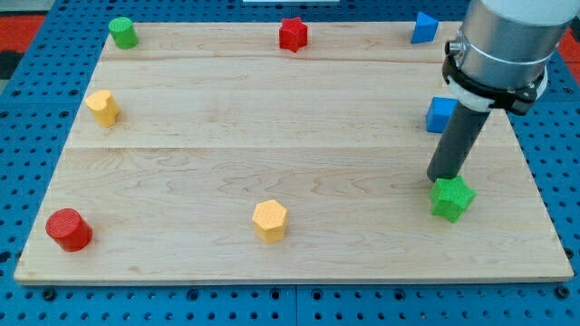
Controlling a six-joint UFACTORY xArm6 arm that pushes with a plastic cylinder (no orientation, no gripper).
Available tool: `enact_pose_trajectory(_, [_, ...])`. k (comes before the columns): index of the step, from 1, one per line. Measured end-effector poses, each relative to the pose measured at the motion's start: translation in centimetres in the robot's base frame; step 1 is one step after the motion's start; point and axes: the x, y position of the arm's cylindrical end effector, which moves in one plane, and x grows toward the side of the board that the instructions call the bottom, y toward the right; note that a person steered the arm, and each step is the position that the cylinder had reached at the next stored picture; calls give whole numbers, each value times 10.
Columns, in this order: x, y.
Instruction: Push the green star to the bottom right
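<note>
The wooden board (299, 109) carried scattered blocks. The arm ended in a plain rod with no jaws to open or close; the tip (441, 178) touched the far edge of the green star (451, 197), which sat toward the near right. A steady, centred push toward the near-right corner would likely keep it from spinning off. The star looked chunky and bright green.

A wooden board (299, 109) carries eight blocks, among them a green star (451, 198).
</note>
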Motion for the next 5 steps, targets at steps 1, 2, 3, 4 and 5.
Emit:
enact_pose_trajectory(1, [11, 0])
enact_pose_trajectory(2, [18, 0])
enact_pose_trajectory(3, [26, 0])
enact_pose_trajectory(4, [33, 0])
enact_pose_trajectory(5, [34, 0])
